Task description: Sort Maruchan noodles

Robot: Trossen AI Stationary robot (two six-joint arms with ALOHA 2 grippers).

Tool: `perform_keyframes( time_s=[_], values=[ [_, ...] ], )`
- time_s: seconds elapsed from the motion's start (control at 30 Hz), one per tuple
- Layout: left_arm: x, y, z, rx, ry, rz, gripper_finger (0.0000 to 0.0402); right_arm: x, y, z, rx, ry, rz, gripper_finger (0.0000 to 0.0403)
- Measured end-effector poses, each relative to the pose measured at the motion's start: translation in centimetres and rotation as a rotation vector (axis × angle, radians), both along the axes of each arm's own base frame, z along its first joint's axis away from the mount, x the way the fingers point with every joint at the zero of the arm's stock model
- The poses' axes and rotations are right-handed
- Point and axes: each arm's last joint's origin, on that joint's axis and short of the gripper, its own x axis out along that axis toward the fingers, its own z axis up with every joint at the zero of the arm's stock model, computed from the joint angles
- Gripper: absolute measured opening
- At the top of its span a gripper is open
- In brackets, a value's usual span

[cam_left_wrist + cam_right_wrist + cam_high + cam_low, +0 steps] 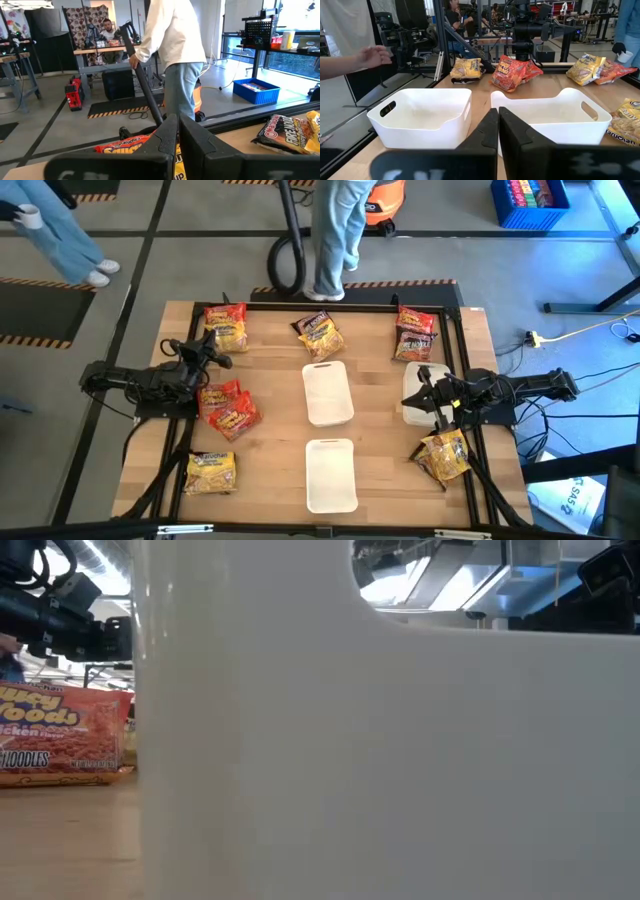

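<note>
— Fingers on the left gripper (pixel 222 361) and right gripper (pixel 421 389)?
— Both closed, empty. Noodle packets (pixel 228 405) lie scattered over the bench (pixel 270 440); white trays (pixel 327 392) hold nothing. Sorting hasn't started.

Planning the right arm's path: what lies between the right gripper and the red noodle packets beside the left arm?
In the high view, a white tray lies between the right gripper and the red noodle packets; otherwise bare wood.
</note>
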Motion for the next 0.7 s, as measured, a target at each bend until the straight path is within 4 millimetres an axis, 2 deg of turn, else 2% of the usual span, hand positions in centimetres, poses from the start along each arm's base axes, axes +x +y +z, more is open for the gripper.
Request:
perform_keyframes(
  time_s=[0.57,0.7],
  values=[
    [0.00,0.00,0.01,0.000,0.000,0.000,0.0012,0.01,-0.03,0.13,0.021,-0.009,-0.010,0.0001],
    [0.10,-0.03,0.02,-0.019,-0.070,-0.035,0.0012,0.06,-0.28,0.15,0.033,-0.010,-0.100,0.0001]
  ],
)
